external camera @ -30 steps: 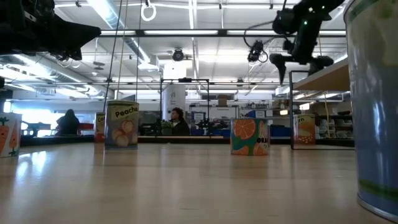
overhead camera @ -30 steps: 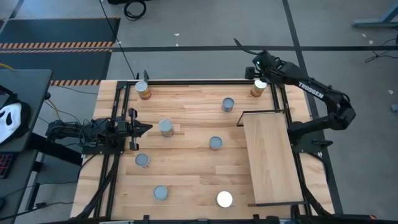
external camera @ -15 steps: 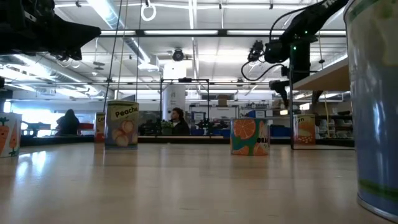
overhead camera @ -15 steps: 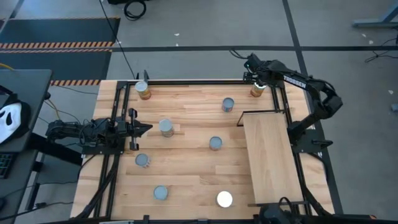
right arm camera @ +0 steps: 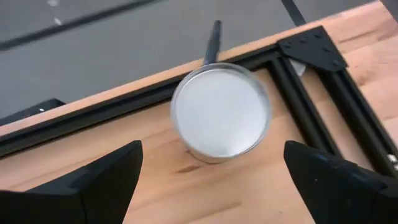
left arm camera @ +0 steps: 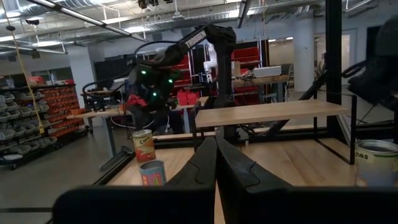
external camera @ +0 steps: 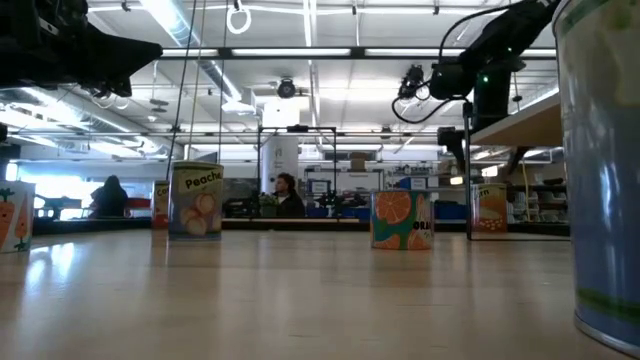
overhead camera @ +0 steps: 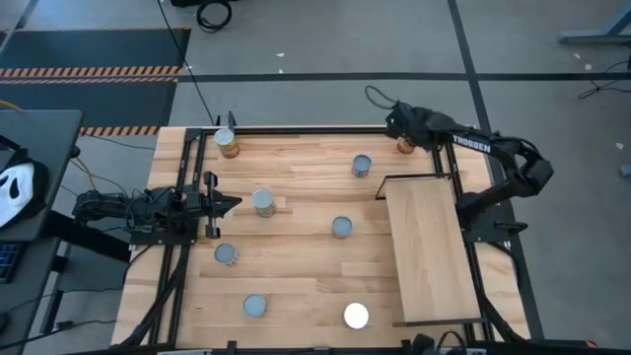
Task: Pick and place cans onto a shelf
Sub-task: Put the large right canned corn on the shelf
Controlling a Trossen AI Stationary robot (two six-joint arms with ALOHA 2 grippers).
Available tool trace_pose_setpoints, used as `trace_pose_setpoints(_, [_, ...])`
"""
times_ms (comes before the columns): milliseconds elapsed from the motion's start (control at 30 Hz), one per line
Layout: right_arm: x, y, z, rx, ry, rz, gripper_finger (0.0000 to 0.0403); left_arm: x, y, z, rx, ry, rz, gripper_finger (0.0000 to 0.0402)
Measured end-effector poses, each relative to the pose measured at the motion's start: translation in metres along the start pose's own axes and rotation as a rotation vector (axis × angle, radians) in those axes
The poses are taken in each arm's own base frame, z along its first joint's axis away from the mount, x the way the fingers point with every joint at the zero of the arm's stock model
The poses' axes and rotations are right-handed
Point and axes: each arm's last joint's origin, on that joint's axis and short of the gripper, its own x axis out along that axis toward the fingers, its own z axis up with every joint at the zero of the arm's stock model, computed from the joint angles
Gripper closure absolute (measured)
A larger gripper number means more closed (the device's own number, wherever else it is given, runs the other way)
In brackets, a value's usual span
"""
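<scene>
Overhead, the right gripper (right arm camera: 214, 171) is held with fingers (right arm camera: 102, 177) spread wide, empty, so the orange-sided, silver-topped round tin (right arm camera: 220, 112) lies between them for grasping.

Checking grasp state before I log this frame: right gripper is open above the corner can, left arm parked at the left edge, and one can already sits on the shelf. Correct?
Not quite. The shelf holds no can: the high view shows its board bare. The rest stands: the right gripper is open above the corner can, and the left gripper waits at the table's left edge.
</scene>
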Motion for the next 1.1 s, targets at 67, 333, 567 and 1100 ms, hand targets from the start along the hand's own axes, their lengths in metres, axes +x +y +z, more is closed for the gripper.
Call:
trace_pose_setpoints(67, [0.002,-0.001,-0.01,-0.009,-0.035,0.022,0.0004,0.0,0.0,0.0,0.0,0.0,0.001,0.0392])
trace_pose_setpoints(333, [0.024,-0.024,-0.041,-0.025,-0.191,0.013,0.0004,0.0,0.0,0.0,0.0,0.0,0.0,0.0392])
trace_pose_setpoints(567, [0.042,-0.025,-0.044,-0.064,-0.309,0.116,0.0005,0.0,0.0,0.0,0.0,0.0,0.0,0.0392])
trace_pose_setpoints(1100, [0.047,-0.026,-0.036,-0.05,-0.303,0.094,0.0014,0.0,0.0,0.0,0.0,0.0,0.001,0.0392])
